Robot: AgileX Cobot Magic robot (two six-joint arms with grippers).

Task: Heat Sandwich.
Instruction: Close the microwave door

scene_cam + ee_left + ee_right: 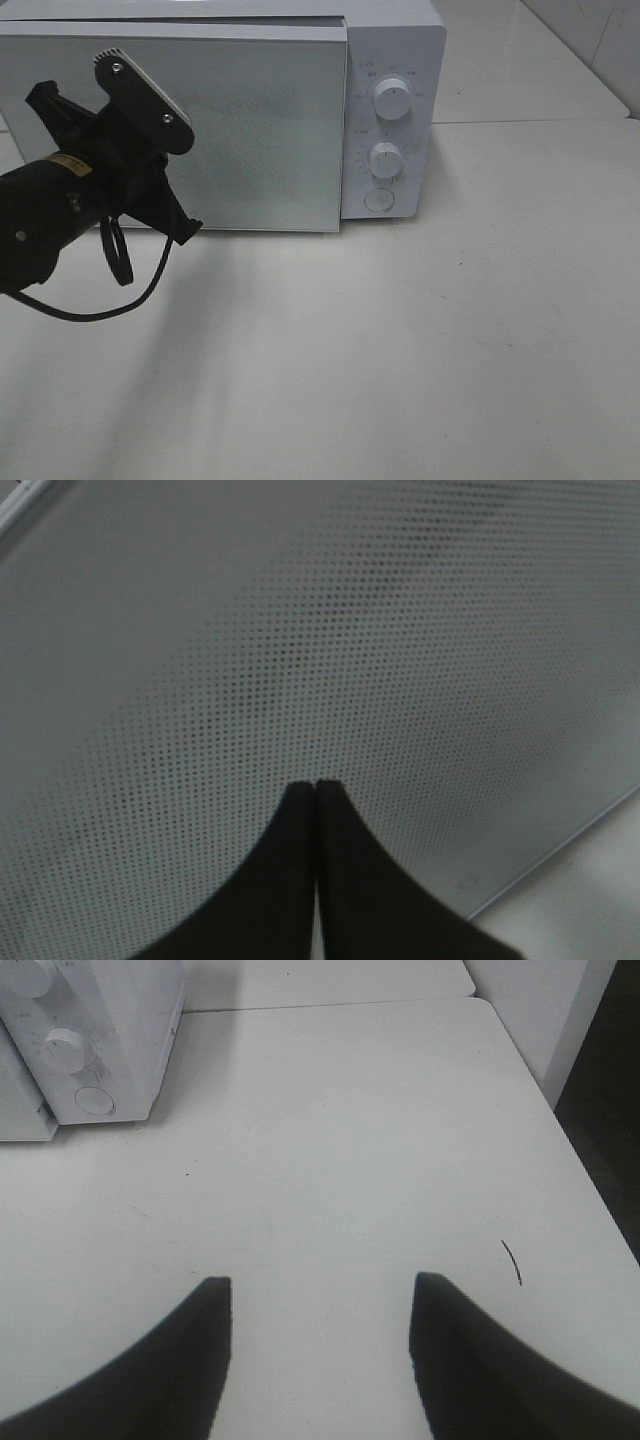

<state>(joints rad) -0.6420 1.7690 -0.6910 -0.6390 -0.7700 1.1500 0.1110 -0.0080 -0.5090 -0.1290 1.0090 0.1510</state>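
Note:
The sandwich is out of view. A white microwave stands at the back of the table, its dotted-glass door swung almost flush with the body. My left gripper is shut with nothing between its fingers, and its tips are right up against the door glass. In the high view the left arm covers the door's left part. My right gripper hangs open and empty over bare table, off to the right of the microwave.
Two knobs and a round button sit on the microwave's right panel. The white table runs to an edge on the right. A black cable loops under the left arm.

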